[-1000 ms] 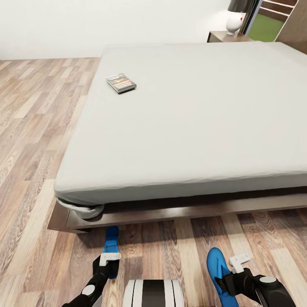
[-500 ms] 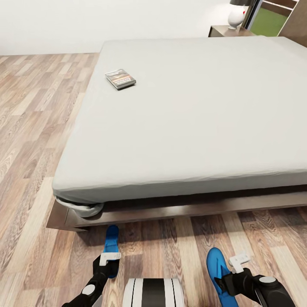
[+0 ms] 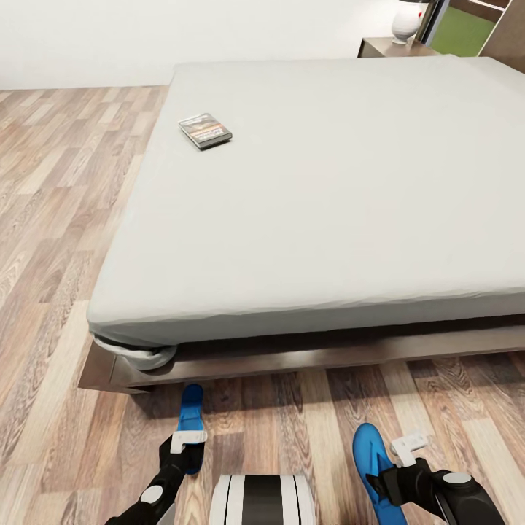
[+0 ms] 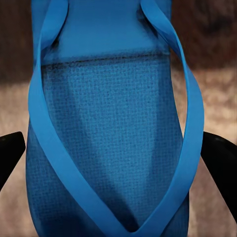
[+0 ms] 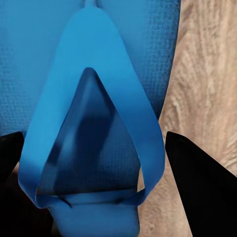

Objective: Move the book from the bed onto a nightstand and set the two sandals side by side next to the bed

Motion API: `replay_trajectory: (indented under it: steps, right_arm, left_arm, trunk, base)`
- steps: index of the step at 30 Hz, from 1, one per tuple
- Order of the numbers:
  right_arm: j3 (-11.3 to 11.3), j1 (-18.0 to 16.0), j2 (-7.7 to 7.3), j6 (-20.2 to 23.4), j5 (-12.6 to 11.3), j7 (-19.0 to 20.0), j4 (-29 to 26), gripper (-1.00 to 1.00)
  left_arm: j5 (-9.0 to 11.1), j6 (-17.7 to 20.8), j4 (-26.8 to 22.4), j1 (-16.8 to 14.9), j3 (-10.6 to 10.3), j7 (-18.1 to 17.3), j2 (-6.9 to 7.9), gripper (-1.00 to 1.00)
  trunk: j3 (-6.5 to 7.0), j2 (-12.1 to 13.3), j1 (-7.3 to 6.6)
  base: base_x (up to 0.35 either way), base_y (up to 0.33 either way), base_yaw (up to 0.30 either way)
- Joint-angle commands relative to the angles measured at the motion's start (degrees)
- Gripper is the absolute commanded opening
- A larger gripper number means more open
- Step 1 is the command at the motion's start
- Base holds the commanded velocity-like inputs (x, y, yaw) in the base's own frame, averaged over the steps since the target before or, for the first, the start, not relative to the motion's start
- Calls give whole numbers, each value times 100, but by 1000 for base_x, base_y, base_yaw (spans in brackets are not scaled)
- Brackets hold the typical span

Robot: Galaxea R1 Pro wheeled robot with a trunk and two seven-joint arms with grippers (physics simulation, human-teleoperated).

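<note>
I am holding the left sandal in my left gripper (image 3: 188, 440) and the right sandal in my right gripper (image 3: 408, 448), both above the wood floor (image 3: 51, 240) just in front of the bed (image 3: 306, 189) frame. In each wrist view my two fingertips are sitting wide apart, one either side of the sole: the left fingers (image 4: 11, 154) flank the left sandal (image 4: 113, 138), the right fingers (image 5: 197, 182) flank the right sandal (image 5: 94, 118). Each pair appears to be gripping its sandal at the straps, so I judge both grippers closed and holding a sandal.

Risks, as I am judging them:
- A grip on the thong straps alone could let a sandal swing or slip out.
- The soles are lying flat on the planks; a shallow descent would likely let the fingers close above the edges and miss.
- The sandals are being held well apart, so any sideways drag could twist one out of line.

Each sandal's long axis is running roughly toward the bed; the right one is angling slightly to the left. Which end is the toe is clear only in the wrist views.

The book (image 3: 205, 130) is lying flat on the mattress near its left edge, long axis skewed to that edge. A nightstand (image 3: 397, 48) is standing at the bed's far right corner.
</note>
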Motion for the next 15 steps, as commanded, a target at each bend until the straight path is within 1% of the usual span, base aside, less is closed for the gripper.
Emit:
replay_trajectory:
  steps: [1, 2, 5, 13, 15]
  right_arm:
    - [-1, -2, 0, 13, 57, 55, -7, -100]
    - [0, -3, 0, 12, 57, 55, -7, -100]
    - [13, -5, 0, 11, 57, 55, -8, -100]
    - [30, -4, 0, 11, 64, 56, -3, -100]
    - [-37, 3, -66, -67, 76, 38, 58, -100]
  left_arm:
    - [29, -22, 2, -4, -49, 46, 3, -100]
    - [29, -22, 2, -4, -49, 46, 3, -100]
    - [29, -22, 1, -4, -49, 46, 3, -100]
    - [29, -22, 1, -4, -49, 46, 3, -100]
    - [22, -76, 22, -31, -35, 35, 70, -100]
  trunk:
    - [-3, -1, -1]
    - [-3, -1, -1]
    - [-70, -5, 7]
    - [-70, -5, 7]
    - [-70, -5, 7]
  base:
    - [0, 0, 0]
    - [0, 0, 0]
    - [0, 0, 0]
    - [0, 0, 0]
    - [0, 0, 0]
